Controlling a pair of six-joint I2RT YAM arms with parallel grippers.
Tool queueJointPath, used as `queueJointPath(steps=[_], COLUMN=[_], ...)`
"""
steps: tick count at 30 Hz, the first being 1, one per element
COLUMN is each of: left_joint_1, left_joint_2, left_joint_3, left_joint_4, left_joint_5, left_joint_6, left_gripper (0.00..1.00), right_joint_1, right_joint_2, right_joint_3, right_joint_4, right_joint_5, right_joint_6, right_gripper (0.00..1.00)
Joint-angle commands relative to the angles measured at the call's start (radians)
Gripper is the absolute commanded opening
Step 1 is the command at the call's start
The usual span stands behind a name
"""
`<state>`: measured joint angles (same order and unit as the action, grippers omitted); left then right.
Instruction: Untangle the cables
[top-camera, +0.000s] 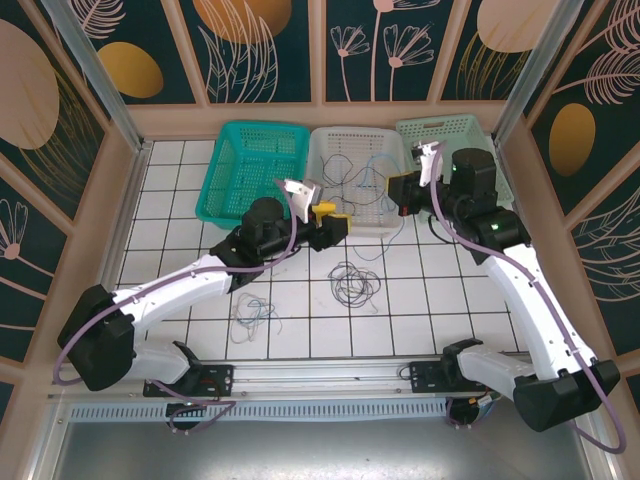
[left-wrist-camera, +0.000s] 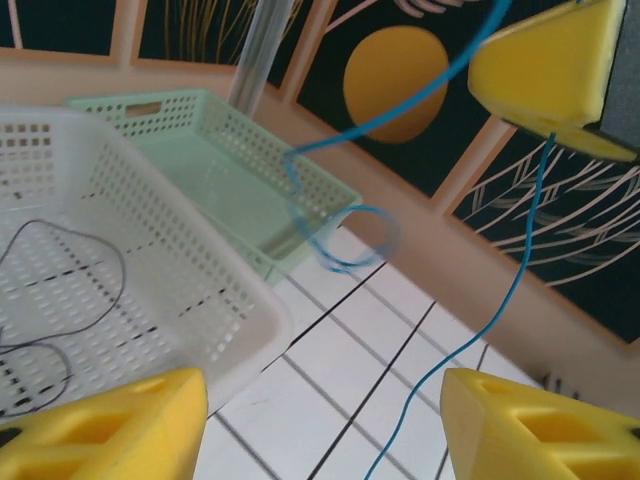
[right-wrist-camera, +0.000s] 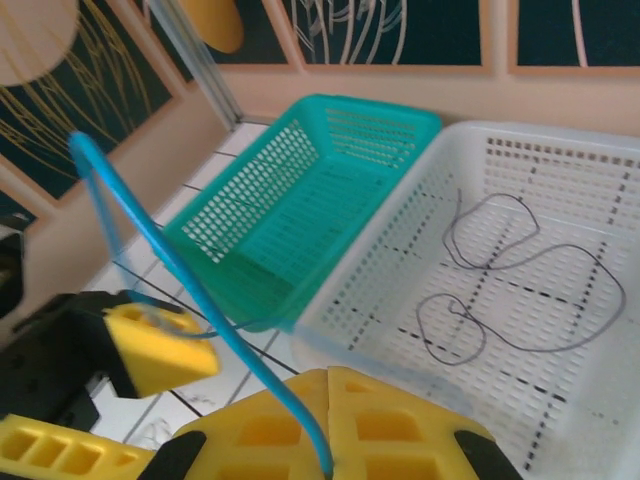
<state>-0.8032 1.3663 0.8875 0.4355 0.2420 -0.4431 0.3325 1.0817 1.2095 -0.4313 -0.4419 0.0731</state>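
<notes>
Right fingers (right-wrist-camera: 390, 430) clamp blue cable (right-wrist-camera: 160, 255), arching up-left; left fingers (left-wrist-camera: 100, 430) wide apart, empty.

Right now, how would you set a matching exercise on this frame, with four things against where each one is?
Things:
1 blue cable
2 teal basket
3 white basket
4 dark tangle

Places:
a loose on the tiles
b middle of the basket row
c pinched in the right gripper
d left end of the basket row

Pairs: 1-c, 2-d, 3-b, 4-a
</notes>
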Motion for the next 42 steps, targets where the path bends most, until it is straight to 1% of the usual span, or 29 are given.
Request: queueJointPath(steps=[1,3,5,7,9,10,12,17,19,21,23,25,27,33,39,42], left_joint_1=[0.003,0.002,0.003,0.004,0.003,0.003,0.003,0.002,0.002,0.004,0.003,0.003,0.003,0.002,0.004,0.002], left_joint_2=[0.014,0.016,0.02,0.029,0.038,0.041,0.046,0.044,0.035,0.02,0.001,-0.018,-0.031,-0.05,-0.037,-0.035], left_joint_3=[0.014,0.019,0.023,0.037,0.049,0.052,0.056,0.028,0.008,-0.012,-0.032,-0.049,-0.063,-0.087,-0.09,-0.093], left_joint_4=[0.129,0.148,0.18,0.185,0.185,0.187,0.185,0.179,0.175,0.177,0.174,0.164,0.153,0.134,0.135,0.134], left_joint_5=[0.034,0.035,0.042,0.032,0.006,0.0,-0.011,-0.025,-0.035,-0.052,-0.069,-0.086,-0.101,-0.121,-0.12,-0.126], left_joint_6=[-0.045,-0.044,-0.055,-0.059,-0.063,-0.064,-0.072,-0.078,-0.081,-0.081,-0.079,-0.072,-0.065,-0.055,-0.055,-0.052], left_gripper=[0.65,0.68,0.74,0.76,0.85,0.89,0.98,0.99,0.99,0.98,0.99,0.99,0.99,0.99,0.99,0.99], right_joint_1=[-0.008,-0.009,-0.008,-0.007,-0.007,-0.007,-0.01,-0.024,-0.03,-0.042,-0.048,-0.055,-0.072,-0.153,-0.244,-0.285], right_joint_2=[-0.03,-0.03,-0.032,-0.031,-0.029,-0.028,-0.013,0.063,0.09,0.108,0.115,0.109,0.094,0.054,0.026,0.014], right_joint_3=[0.042,0.041,0.034,0.025,0.025,0.031,0.063,0.2,0.229,0.215,0.166,0.079,-0.01,-0.187,-0.297,-0.356], right_joint_4=[0.051,0.049,0.056,0.072,0.077,0.069,0.032,-0.05,-0.036,0.016,0.1,0.223,0.337,0.585,0.774,0.877], right_joint_5=[-0.08,-0.082,-0.085,-0.104,-0.108,-0.089,-0.02,0.166,0.279,0.401,0.528,0.651,0.73,0.834,0.833,0.836], right_joint_6=[0.051,0.058,0.068,0.076,0.079,0.075,0.049,-0.025,-0.042,-0.038,-0.026,-0.022,0.001,0.152,0.266,0.3], right_gripper=[0.0,0.0,0.0,0.0,0.0,0.0,0.0,0.0,0.0,0.0,0.0,0.0,0.0,0.0,0.0,0.0])
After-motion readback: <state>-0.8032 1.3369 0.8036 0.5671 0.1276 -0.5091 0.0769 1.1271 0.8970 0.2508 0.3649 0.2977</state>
